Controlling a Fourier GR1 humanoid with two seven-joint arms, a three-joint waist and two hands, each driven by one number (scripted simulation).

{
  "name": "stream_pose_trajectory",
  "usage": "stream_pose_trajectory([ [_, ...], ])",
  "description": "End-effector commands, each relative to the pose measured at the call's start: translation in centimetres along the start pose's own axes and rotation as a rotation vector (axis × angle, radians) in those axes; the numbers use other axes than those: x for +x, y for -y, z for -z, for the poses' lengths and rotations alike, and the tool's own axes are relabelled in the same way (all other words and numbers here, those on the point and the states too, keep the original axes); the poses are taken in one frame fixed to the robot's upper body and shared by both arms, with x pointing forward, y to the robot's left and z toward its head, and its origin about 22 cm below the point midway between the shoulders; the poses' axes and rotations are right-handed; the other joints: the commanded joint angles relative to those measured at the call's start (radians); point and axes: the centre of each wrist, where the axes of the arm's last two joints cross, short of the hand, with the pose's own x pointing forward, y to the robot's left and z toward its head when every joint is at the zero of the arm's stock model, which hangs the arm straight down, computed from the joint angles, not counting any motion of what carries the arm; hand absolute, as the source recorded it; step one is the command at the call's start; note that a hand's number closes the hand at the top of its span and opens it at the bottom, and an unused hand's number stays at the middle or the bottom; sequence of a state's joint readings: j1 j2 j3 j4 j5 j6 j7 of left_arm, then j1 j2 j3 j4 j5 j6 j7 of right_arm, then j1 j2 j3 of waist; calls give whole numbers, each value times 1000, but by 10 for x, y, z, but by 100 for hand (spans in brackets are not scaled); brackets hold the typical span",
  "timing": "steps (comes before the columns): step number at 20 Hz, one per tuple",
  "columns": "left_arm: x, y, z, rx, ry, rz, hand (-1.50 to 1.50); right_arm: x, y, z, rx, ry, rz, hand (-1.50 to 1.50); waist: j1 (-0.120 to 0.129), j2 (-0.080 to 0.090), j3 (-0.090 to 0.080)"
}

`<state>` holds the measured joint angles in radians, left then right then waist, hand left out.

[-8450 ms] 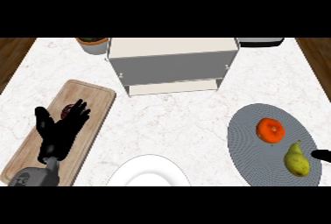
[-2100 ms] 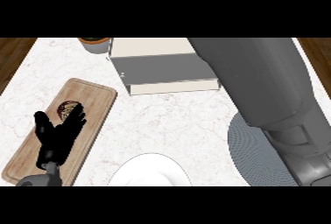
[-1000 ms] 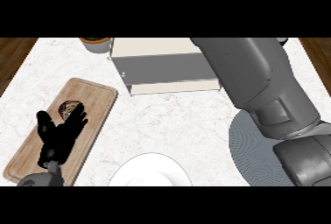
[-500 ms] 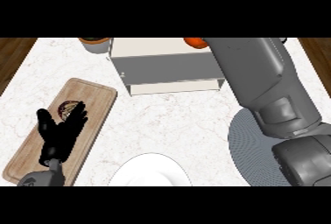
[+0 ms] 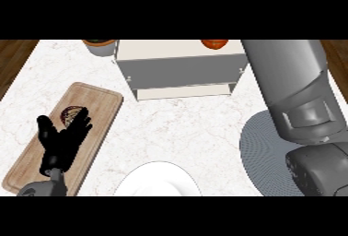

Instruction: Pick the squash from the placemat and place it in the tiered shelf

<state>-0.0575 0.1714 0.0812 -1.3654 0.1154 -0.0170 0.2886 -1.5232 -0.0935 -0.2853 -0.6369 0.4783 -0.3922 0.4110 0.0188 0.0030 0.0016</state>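
Note:
A white tiered shelf [image 5: 180,69] stands at the back middle of the counter. At its top back edge a small orange-red round thing [image 5: 214,44] shows, right beside my right forearm [image 5: 289,87]. That forearm reaches up past the view's top edge, so my right hand is out of sight. The grey round placemat [image 5: 258,147] lies at the right, mostly covered by the arm; no squash shows on its bare part. My left hand [image 5: 65,143] rests open, fingers up, over the wooden board.
A wooden cutting board [image 5: 88,99] lies at the left with a dark round item [image 5: 70,114] on it. A white plate [image 5: 156,179] sits at the front middle. A brown pot [image 5: 101,44] stands at the back left.
The right arm came in from the right edge and stretched over the placemat to the shelf. The orange-red thing, earlier on the placemat, now shows at the shelf's top and has shifted slightly right.

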Motion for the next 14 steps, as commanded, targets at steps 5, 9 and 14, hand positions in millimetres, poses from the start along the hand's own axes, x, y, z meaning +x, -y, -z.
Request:
stream_pose_trajectory([
  [5,-6,-2,-9,6,-32,-10,0,0,57,20,-250,-18,47,-150,-9,-3,-2],
  [9,-20,6,-8,26,-24,-6,0,-4,97,25,-378,-39,105,-150,-24,-5,-2],
  [14,-5,5,-6,21,-36,-18,0,-9,165,29,-427,-89,187,-150,-26,-7,-1],
])
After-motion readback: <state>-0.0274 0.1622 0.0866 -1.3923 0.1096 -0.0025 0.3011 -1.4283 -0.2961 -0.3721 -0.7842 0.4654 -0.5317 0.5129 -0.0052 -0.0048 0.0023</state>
